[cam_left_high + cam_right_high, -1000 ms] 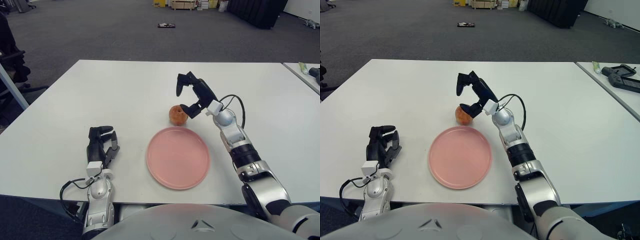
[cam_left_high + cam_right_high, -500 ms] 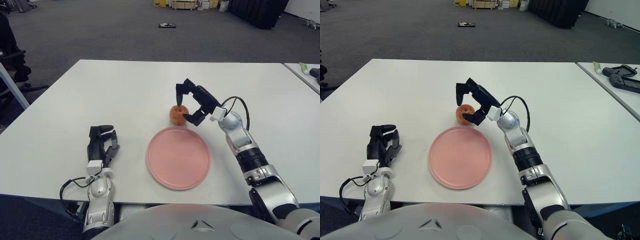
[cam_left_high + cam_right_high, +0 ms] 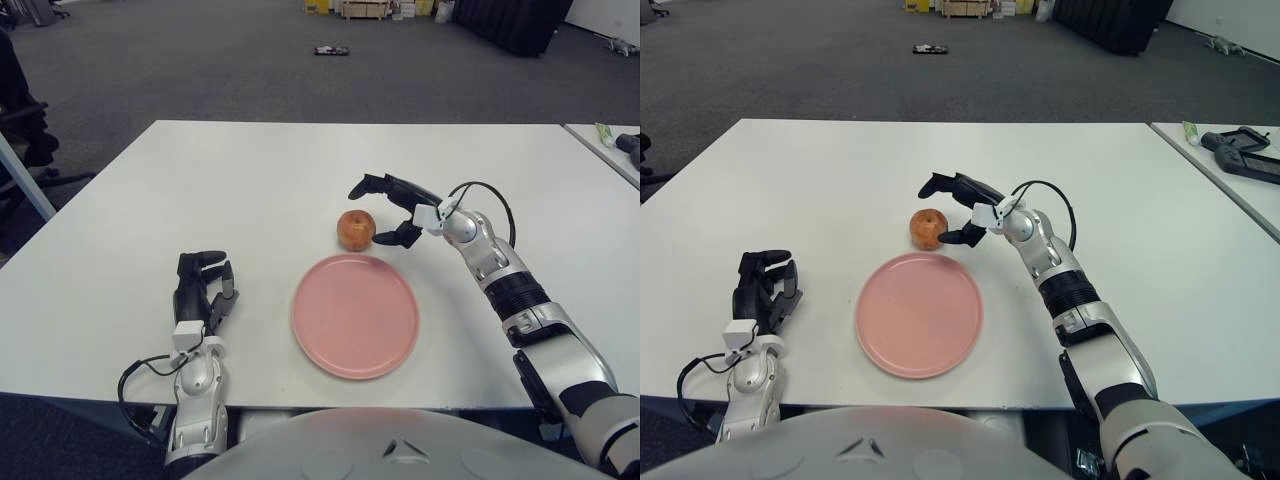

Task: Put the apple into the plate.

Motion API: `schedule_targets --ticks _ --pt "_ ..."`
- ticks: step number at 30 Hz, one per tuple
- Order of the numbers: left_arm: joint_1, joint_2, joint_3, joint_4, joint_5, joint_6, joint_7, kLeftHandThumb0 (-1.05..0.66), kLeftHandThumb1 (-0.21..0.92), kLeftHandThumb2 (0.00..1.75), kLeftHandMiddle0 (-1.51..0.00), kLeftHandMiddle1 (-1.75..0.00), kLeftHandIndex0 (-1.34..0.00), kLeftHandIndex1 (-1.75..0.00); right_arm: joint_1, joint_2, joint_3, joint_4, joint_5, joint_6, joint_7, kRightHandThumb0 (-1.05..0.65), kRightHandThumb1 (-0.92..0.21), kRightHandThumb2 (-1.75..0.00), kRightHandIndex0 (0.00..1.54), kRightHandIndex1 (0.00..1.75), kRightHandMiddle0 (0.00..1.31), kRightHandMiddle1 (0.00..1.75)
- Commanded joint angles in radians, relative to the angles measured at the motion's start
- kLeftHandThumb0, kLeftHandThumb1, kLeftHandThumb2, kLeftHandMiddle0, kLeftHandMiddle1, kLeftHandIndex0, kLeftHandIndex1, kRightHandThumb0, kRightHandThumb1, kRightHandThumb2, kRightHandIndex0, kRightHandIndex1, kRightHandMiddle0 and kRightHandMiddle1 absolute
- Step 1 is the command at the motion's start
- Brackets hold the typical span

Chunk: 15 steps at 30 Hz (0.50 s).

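— Sitting on the white table [image 3: 250, 180], the apple [image 3: 355, 229] is just off the pink plate [image 3: 355, 315] at its 12 o'clock rim, not in it.
— Anything in the way?
— Nothing between them. The right hand [image 3: 392, 210] is at the apple's 3 o'clock, fingers [image 3: 372, 185] spread, one above and one low beside it, gripping nothing.
— The other?
— The left hand [image 3: 200, 296] shows at the plate's 9 o'clock, fingers loosely curled, empty.
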Motion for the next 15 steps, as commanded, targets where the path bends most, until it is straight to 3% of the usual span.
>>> schedule_targets --ticks 1,9,15 --pt "0.022 -0.005 -0.006 0.013 -0.002 0.036 -0.006 -0.35 0.87 0.61 -0.40 -1.54 -0.22 -1.75 -0.043 -0.010 0.026 0.074 -0.052 0.031 -0.037 -0.92 -0.48 -0.73 0.00 0.02 0.00 0.02" --pt "0.033 -0.007 -0.009 0.002 -0.009 0.038 -0.010 -0.35 0.88 0.59 -0.39 -1.55 -0.22 -1.75 -0.081 0.036 0.072 0.193 -0.124 0.097 -0.147 -0.96 -0.51 -0.65 0.00 0.00 0.00 0.00" --pt "0.040 -0.006 -0.012 -0.007 -0.006 0.041 -0.010 -0.35 0.88 0.58 -0.40 -1.56 -0.22 -1.75 -0.105 0.060 0.097 0.269 -0.146 0.103 -0.202 -0.94 -0.43 -0.70 0.00 0.00 0.00 0.00"
